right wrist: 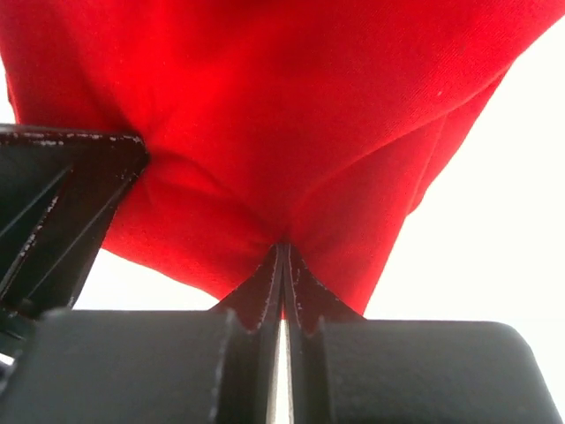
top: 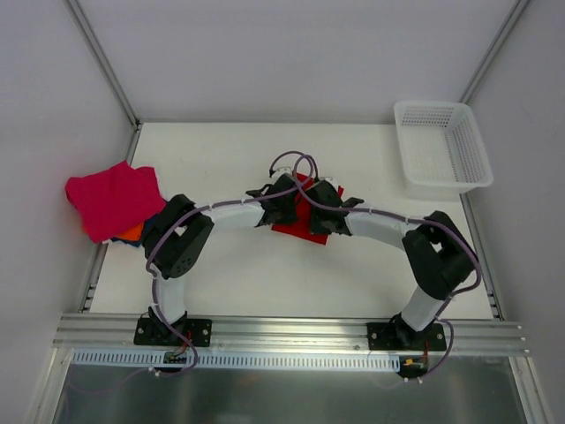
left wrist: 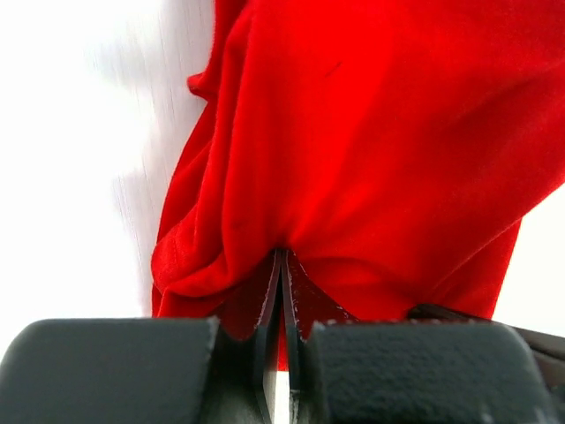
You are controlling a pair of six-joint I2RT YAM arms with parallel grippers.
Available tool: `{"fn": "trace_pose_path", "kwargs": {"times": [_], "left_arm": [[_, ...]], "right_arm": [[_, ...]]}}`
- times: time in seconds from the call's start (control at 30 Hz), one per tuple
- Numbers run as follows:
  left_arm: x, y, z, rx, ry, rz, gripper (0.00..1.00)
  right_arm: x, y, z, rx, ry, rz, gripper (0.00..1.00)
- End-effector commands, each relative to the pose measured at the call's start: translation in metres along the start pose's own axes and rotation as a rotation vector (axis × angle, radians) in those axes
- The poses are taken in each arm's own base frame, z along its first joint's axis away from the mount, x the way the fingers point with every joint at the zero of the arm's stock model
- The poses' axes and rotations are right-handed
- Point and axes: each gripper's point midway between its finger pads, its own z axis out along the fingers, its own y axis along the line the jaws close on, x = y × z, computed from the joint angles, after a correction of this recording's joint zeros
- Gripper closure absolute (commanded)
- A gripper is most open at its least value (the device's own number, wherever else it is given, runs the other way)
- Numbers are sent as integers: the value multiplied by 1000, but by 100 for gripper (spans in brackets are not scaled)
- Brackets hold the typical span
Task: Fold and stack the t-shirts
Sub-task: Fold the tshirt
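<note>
Pinching red t-shirt (left wrist: 371,132) between fingers (left wrist: 261,314)

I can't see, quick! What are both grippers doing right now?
Left gripper: shut on the red shirt.
Right gripper: shut on the red shirt.

We found bare tabletop (top: 265,274) with room to pass along the near edge and across the far left part, but the middle was barred by the left arm (top: 234,215) and right arm (top: 380,225), which met over the red t-shirt (top: 300,230). The white basket (top: 448,187) filled the far right corner, and the magenta t-shirt (top: 113,199), heaped on others, lay over the left edge beside the left arm's elbow.
</note>
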Motion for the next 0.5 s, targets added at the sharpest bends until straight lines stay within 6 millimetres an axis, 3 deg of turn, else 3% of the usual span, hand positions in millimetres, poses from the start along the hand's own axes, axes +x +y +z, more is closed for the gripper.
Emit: {"fn": "trace_pose_path", "kwargs": {"times": [0.0, 0.03, 0.07, 0.1, 0.2, 0.23, 0.3, 0.47], "left_arm": [[55, 28, -27, -126, 57, 21, 100], [66, 24, -33, -128, 52, 43, 100], [67, 19, -44, -115, 32, 17, 100], [80, 27, -48, -130, 42, 25, 100], [91, 24, -72, -105, 16, 12, 100], [85, 17, -85, -70, -11, -2, 100], [79, 10, -101, -42, -49, 6, 100], [15, -26, -155, 77, -231, 21, 100]], "right_arm": [[35, 8, -28, 34, -25, -22, 100], [46, 2, -34, 52, -37, -29, 100], [58, 9, -41, 45, -43, -54, 99], [64, 9, -45, 50, -55, -37, 100], [71, 3, -67, 69, -125, -39, 100], [59, 4, -83, 59, -188, -28, 100], [54, 4, -103, 56, -232, -45, 100], [5, 5, -170, -15, -449, -14, 96]]}}
